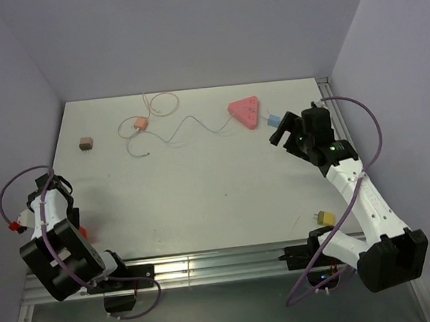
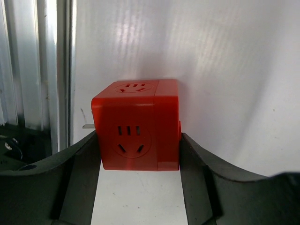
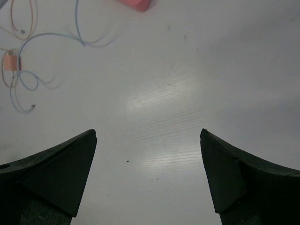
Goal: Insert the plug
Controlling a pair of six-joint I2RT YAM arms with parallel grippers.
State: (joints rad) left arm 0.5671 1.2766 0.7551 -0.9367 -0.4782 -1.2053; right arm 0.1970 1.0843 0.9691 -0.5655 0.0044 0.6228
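Red plastic cube (image 2: 136,124) seemingly clamped by left gripper (image 2: 138,135)
Right gripper (image 3: 147,136) is held wide open, empty, near light-blue plastic plug (image 1: 272,118).

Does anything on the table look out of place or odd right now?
Mildly: a red socket cube sits between the fingers of the left gripper at the near-left edge, far from the plug beside the pink triangle.

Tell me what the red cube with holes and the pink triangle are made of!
The red socket cube looks like hard glossy plastic: smooth faces, crisp moulded slots, a soft shine. The pink triangular socket strip looks plastic too, evenly coloured, but too small here to judge its finish.
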